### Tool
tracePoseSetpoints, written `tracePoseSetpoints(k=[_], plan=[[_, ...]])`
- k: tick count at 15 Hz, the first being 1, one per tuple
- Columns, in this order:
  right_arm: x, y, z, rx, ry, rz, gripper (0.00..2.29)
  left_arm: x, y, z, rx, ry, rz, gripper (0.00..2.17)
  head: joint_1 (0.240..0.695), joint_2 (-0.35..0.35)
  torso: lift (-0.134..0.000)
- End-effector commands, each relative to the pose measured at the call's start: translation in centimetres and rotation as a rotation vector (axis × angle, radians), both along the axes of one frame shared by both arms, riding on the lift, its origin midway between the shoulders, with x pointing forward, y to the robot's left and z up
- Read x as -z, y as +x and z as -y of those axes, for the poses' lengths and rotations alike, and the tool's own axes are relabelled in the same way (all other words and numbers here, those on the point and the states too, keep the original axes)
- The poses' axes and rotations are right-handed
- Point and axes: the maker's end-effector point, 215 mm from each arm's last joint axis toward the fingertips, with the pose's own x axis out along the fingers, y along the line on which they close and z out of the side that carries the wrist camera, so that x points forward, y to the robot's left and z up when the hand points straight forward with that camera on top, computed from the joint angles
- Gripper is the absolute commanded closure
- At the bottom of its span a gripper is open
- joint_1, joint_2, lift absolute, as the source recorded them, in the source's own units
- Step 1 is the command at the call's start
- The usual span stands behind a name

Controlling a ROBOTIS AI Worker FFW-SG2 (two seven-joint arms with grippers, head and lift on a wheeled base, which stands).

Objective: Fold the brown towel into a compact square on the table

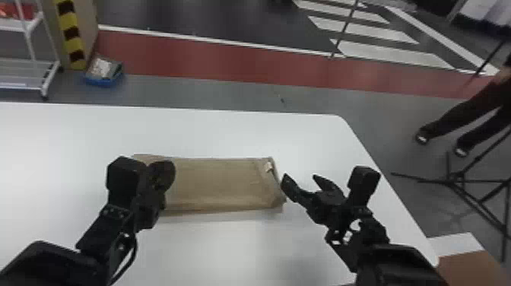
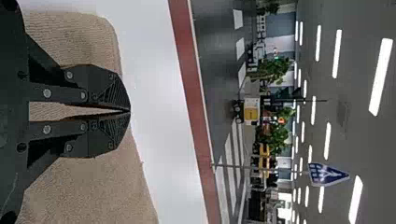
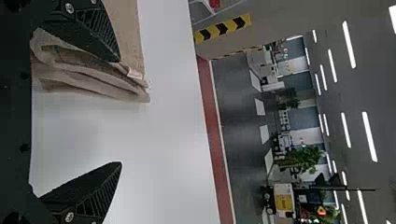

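Observation:
The brown towel [image 1: 220, 182] lies folded into a long flat strip on the white table, with a small pale tag near its right end. Over the towel's left end is my left gripper [image 1: 161, 177]; in the left wrist view the left gripper [image 2: 130, 111] is shut, its tips meeting above the towel [image 2: 88, 186]. Just beside the towel's right end stands my right gripper [image 1: 300, 178], open. In the right wrist view one finger of the right gripper [image 3: 120, 112] overlaps the towel's layered end [image 3: 88, 77], and the other is over bare table.
The white table [image 1: 243, 133] extends around the towel, its right edge [image 1: 393, 186] running just past my right arm. Beyond it on the floor are a tripod [image 1: 460, 182], a blue bin [image 1: 103, 78] and a white rack [image 1: 28, 45]. A brown-and-white box [image 1: 469, 262] sits at the lower right.

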Motion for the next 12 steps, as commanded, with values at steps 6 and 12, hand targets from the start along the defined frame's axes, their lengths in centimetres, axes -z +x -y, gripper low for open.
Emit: tracePoseSetpoints(k=[6, 12], plan=[[-0.2, 4.4, -4.9, -0.146, 0.009, -0.184, 0.09, 3.1, -0.5, -0.8, -0.01, 0.025, -0.066, 1.71, 0.695, -0.241, -0.118], [2.7, 4.6, -4.3, -0.142, -0.09, -0.252, 0.14, 5.2, -1.6, -1.0, -0.013, 0.045, -0.127, 1.71, 0.695, -0.228, -0.118]])
